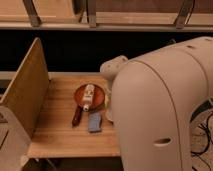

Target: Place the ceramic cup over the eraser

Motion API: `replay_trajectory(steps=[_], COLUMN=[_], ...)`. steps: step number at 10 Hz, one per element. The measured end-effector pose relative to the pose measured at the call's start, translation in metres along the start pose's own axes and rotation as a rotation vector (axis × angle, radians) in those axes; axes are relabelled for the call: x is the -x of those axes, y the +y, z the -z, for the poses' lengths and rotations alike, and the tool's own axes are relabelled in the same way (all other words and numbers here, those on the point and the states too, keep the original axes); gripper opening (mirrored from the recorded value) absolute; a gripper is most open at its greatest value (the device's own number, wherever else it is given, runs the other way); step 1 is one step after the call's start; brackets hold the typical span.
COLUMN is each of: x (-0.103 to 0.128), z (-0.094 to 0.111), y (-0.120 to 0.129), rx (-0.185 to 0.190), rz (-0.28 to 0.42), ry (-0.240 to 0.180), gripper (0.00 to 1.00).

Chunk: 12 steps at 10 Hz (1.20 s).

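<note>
The eraser (94, 122), a small flat grey-blue block, lies on the wooden table (60, 137) just below the red-brown dish (78, 92). A pale sliver at the arm's edge, right of the dish, looks like the ceramic cup (107, 111); most of it is hidden. My gripper is well above the table, to the right of the dish and above-right of the eraser, covered by my arm's large pale shell (160, 110).
A small white bottle-like object (88, 96) lies in the dish, and a dark red-brown handle (77, 116) sticks out toward the front. A tall wooden board (27, 92) walls the table's left side. Dark shelving runs along the back.
</note>
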Motion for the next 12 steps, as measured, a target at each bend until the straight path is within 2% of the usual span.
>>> replay_trajectory(steps=[1, 3, 8, 10, 12], x=[0.0, 0.0, -0.0001, -0.0001, 0.0], z=[0.0, 0.0, 0.0, 0.0, 0.0001], y=[0.0, 0.0, -0.0002, -0.0003, -0.0003], rx=[0.0, 0.0, 0.0, 0.0, 0.0], rz=[0.0, 0.0, 0.0, 0.0, 0.0], ry=[0.0, 0.0, 0.0, 0.0, 0.0], gripper=[0.03, 0.21, 0.73, 0.8, 0.8])
